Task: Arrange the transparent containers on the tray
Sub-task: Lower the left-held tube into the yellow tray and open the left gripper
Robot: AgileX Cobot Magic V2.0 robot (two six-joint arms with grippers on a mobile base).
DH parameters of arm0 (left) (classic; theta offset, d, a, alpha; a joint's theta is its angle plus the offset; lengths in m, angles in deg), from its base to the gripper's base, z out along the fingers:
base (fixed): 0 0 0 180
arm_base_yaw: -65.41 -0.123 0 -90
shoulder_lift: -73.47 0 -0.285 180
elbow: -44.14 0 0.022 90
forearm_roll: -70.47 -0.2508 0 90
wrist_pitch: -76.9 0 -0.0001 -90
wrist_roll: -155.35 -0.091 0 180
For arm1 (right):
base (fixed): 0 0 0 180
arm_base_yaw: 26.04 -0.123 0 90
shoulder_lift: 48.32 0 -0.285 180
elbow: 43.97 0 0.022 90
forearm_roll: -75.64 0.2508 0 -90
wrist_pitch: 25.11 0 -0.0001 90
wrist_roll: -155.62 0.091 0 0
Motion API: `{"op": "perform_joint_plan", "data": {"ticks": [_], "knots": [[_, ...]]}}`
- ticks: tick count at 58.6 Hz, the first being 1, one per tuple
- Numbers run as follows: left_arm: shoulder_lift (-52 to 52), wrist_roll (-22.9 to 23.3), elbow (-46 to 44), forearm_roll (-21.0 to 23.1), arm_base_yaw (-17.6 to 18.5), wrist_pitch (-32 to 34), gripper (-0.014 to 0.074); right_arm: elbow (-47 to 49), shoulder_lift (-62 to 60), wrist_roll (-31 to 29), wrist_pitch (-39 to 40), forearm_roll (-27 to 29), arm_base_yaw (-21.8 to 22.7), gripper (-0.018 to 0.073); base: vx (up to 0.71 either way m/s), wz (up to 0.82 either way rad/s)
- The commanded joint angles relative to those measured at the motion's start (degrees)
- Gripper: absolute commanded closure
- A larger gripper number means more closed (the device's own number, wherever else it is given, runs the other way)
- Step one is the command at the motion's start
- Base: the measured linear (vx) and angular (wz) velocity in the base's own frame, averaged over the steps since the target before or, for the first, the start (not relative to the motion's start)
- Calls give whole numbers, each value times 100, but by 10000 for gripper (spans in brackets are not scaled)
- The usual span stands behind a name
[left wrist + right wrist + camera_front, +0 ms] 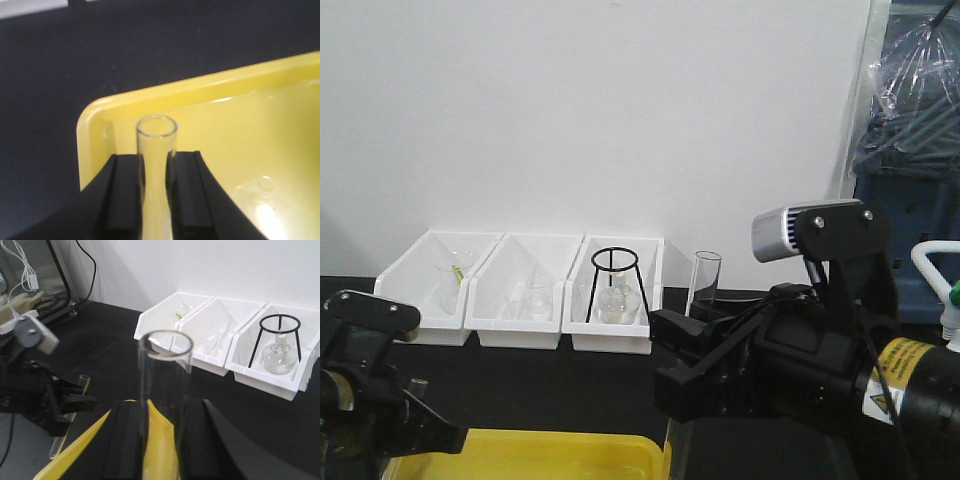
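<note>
The left gripper [156, 170] has its fingers [125, 192] pinching a slim glass tube [156, 134]. The tube's open rim hangs over a corner of the yellow tray [225, 82], which sits on the black bench [50, 75]. The right gripper [165, 412] pinches a wider glass tube [165, 365] upright, near the tray's edge. Behind stand three white bins [515, 328], one holding a black wire stand [615, 285].

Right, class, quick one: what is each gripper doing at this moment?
Left gripper: closed on a slim test tube.
Right gripper: closed on a wider test tube.
</note>
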Motion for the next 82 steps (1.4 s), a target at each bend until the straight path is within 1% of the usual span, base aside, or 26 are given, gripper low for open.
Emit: {"op": "perform_joint_plan", "data": {"ticks": [1, 10, 14, 18, 24, 41, 47, 50, 61, 67, 73, 79, 82], "knots": [[-259, 47, -289, -74, 31, 243, 488, 196, -75, -22, 453, -8, 10, 571, 0, 0], [-859, 52, -300, -74, 31, 296, 486, 196, -40, -22, 453, -8, 10, 571, 0, 0], [-1079, 156, -300, -74, 31, 321, 486, 196, -40, -22, 453, -8, 10, 571, 0, 0], [-1259, 161, -300, -74, 31, 399, 486, 196, -40, -22, 453, -8, 10, 571, 0, 0], [-1495, 161, -300, -74, 31, 513, 486, 196, -40, -22, 453, -8, 10, 571, 0, 0], [-1939, 156, -300, -114, 31, 495, 468, 196, -40, -22, 453, -8, 10, 571, 0, 0], [-2035, 156, -300, -115, 31, 464, 421, 196, -40, -22, 453, -8, 10, 571, 0, 0], [-2069, 156, -300, -120, 31, 445, 381, 196, -40, -22, 453, -8, 10, 571, 0, 0], [-2081, 156, -303, -120, 31, 415, 177, 196, -40, -22, 425, -8, 10, 571, 0, 0], [-2065, 156, -316, -139, 31, 425, 94, 196, -40, -22, 391, 28, 10, 571, 0, 0], [-1964, 156, -317, -228, 31, 459, 50, 196, -40, -22, 376, 28, 10, 571, 0, 0], [-1703, 156, -317, -281, 31, 554, 45, 196, -32, 78, 383, 78, 10, 571, 0, 0], [-1476, 156, -317, -289, 31, 611, 45, 196, 10, 241, 383, 179, 10, 571, 0, 0]]}}
